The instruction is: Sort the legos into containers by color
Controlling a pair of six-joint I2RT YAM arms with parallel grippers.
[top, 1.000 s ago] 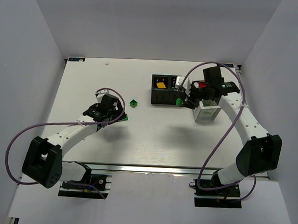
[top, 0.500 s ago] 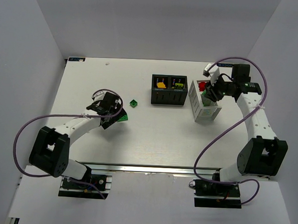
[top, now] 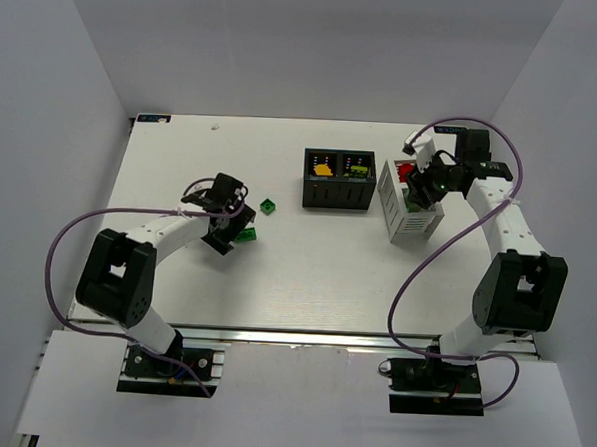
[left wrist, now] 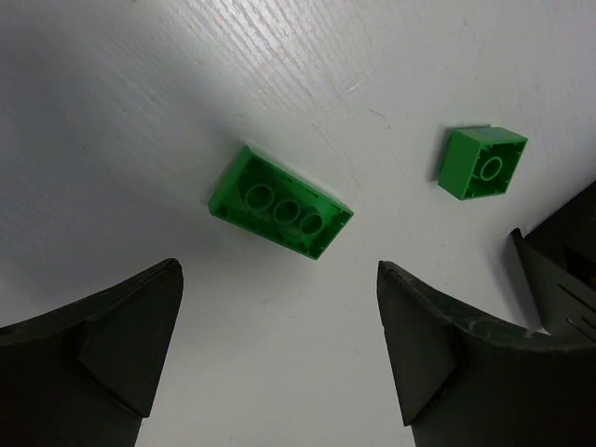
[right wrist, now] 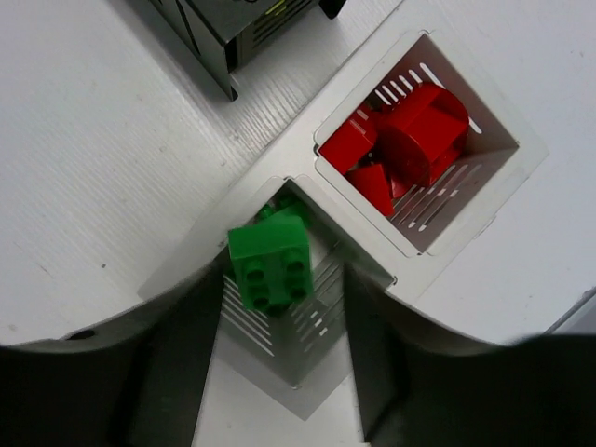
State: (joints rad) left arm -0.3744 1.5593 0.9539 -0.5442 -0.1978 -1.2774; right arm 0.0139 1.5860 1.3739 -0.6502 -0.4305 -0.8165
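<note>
Sorting is well advanced, not complete.

**Outstanding:** two green bricks lie on the table [top: 306, 274]. They are a long brick [left wrist: 279, 207] and a small brick [left wrist: 482, 165] at its 1 o'clock, apart from each other. The left gripper [left wrist: 279, 270] hangs over the long brick, fingers spread wide and touching nothing.

**In hand:** the right gripper [right wrist: 284, 307] is over the basket [top: 410, 226], which sits at 3 o'clock of the black box [top: 336, 195]. One green brick [right wrist: 270, 263] sits between its fingers above the near compartment. The gap looks wider than the brick, so I judge it unclamped.

**Count:**
- Green under that brick: at least one more, mostly hidden.
- Red pieces [right wrist: 419, 130] in the far compartment: about three.
- Black box: orange and yellow in the left cell, lime and yellow in the right, too small to count.
</note>
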